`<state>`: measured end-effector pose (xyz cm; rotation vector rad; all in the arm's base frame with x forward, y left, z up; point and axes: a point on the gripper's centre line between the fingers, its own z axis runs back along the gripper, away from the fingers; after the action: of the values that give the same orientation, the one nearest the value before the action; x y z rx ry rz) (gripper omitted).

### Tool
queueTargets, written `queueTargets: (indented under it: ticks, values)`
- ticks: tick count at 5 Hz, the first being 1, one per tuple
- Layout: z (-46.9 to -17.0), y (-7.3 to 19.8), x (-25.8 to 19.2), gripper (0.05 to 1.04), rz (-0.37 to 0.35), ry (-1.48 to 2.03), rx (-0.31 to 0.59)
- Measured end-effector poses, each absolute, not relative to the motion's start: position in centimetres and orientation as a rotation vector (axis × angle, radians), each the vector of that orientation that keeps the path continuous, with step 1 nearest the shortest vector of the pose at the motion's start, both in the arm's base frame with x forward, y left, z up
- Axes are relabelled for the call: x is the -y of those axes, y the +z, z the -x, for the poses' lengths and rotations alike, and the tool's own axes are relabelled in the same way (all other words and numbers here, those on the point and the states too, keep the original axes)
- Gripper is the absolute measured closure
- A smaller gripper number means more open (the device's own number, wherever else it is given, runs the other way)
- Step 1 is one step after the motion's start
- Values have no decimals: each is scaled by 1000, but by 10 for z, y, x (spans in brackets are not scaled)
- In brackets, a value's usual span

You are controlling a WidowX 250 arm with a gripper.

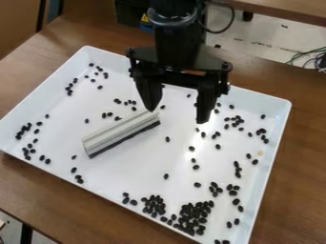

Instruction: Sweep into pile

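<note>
Listed from my end: one yellow sticker behind the arm; one brush, pale, long, ridged, black-edged, lying aslant in the tray, left of centre; said tray, white, smooth, rimmed, on brown table; beans, black, oval, scattered, densest at the near edge; my gripper, fingers spread, above the tray

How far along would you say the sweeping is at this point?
Partly done, I'd judge: dark beans cluster densely near the tray's near edge, in two neighbouring clumps. Nothing looks in hand: the gripper hangs open, with the brush lying in the tray. Left to do: gather the many beans scattered toward the other sides and middle.
</note>
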<state>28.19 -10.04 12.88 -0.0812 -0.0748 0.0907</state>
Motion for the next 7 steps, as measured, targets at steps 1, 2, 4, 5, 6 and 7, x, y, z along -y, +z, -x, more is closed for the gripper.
queueTargets:
  ticks: [1,2,4,5,6,7]
  values:
    - [-279,122,100,85,72,87,50]
    - [-272,102,85,85,26,-13,34]
    - [-287,78,15,85,-18,-196,52]
    - [-301,66,-12,85,-19,-316,122]
    - [-308,54,-21,85,-32,-318,135]
    - [-309,43,-18,85,-6,-346,127]
